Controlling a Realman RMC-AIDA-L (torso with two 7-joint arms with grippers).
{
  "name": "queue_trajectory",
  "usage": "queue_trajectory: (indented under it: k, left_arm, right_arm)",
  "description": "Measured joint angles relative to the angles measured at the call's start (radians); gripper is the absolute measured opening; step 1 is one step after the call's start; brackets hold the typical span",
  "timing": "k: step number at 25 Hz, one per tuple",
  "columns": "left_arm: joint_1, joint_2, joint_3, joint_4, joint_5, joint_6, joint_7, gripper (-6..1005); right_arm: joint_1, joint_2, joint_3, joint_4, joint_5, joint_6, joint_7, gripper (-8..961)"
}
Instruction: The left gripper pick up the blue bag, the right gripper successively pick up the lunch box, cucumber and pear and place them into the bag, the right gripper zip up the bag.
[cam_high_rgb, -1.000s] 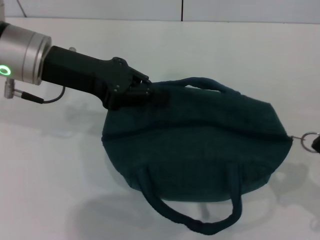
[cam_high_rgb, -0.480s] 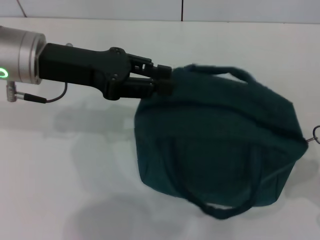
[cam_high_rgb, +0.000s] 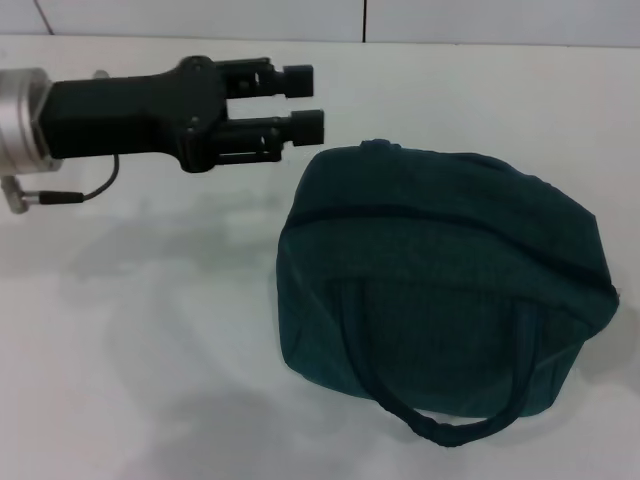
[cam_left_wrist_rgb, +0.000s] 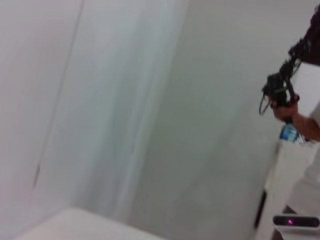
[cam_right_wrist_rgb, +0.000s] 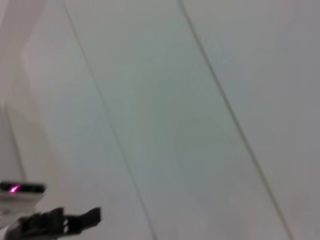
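Note:
The blue bag (cam_high_rgb: 440, 290) stands on the white table (cam_high_rgb: 130, 330) at the right of the head view. It looks closed, and one looped handle (cam_high_rgb: 440, 428) hangs down its near side. My left gripper (cam_high_rgb: 305, 100) is open and empty, level with the bag's top and just off its upper left corner, not touching it. The right gripper does not show in the head view. The lunch box, the cucumber and the pear are out of view. The wrist views show walls, a person, a table edge and part of a gripper.
The table's far edge meets a white wall (cam_high_rgb: 360, 20) at the back. The left arm's silver wrist (cam_high_rgb: 15, 115) and its cable (cam_high_rgb: 60, 195) reach in from the left edge.
My left gripper has let go of the bag's corner, opened and pulled back to the left. The bag moved right, dropped and settled on the table. The zipper ring at the right edge is gone from view.

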Motion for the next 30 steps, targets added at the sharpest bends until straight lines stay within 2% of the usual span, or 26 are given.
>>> queue_trajectory:
  k: [1,3,5,7,10,12,15,19,22,24,27,30]
  left_arm:
    - [0.010,-0.002,-0.003,-0.004,-0.012,0.000,0.018,593]
    - [0.027,-0.007,-0.014,-0.007,-0.024,0.000,0.046,624]
    - [0.049,-0.013,-0.023,-0.008,-0.034,-0.001,0.074,655]
    - [0.069,-0.017,-0.024,-0.009,-0.046,-0.001,0.095,656]
    - [0.094,-0.021,-0.026,-0.014,-0.067,-0.001,0.114,657]
    - [0.105,-0.022,-0.021,-0.015,-0.079,0.007,0.113,658]
    - [0.107,-0.017,-0.016,-0.014,-0.075,0.026,0.108,659]
    - [0.112,-0.011,-0.016,-0.013,-0.059,0.038,0.099,660]
    - [0.120,-0.011,-0.015,-0.014,-0.050,0.038,0.100,661]
    - [0.134,-0.012,-0.015,-0.015,-0.049,0.038,0.104,662]
    - [0.155,-0.018,-0.017,-0.016,-0.052,0.038,0.126,663]
    - [0.169,-0.024,-0.018,-0.016,-0.055,0.038,0.159,664]
  right_arm:
    - [-0.003,0.000,0.020,0.001,0.001,-0.006,0.001,222]
    - [-0.007,0.000,0.055,0.001,0.001,-0.019,0.001,417]
    - [-0.008,-0.001,0.077,0.001,0.001,-0.032,0.001,458]
    - [-0.006,-0.010,0.114,-0.011,0.001,-0.075,0.025,499]
    - [0.021,-0.041,0.116,-0.072,-0.026,-0.129,0.115,560]
    - [0.067,-0.078,0.107,-0.153,-0.090,-0.173,0.231,601]
    - [0.144,-0.112,0.109,-0.216,-0.159,-0.242,0.341,655]
    - [0.250,-0.135,0.110,-0.258,-0.228,-0.257,0.441,710]
    - [0.302,-0.136,0.110,-0.274,-0.276,-0.215,0.476,734]
    - [0.338,-0.123,0.110,-0.278,-0.315,-0.173,0.478,745]
    - [0.380,-0.099,0.109,-0.279,-0.351,-0.114,0.479,782]
    - [0.419,-0.062,0.107,-0.290,-0.394,-0.034,0.481,860]
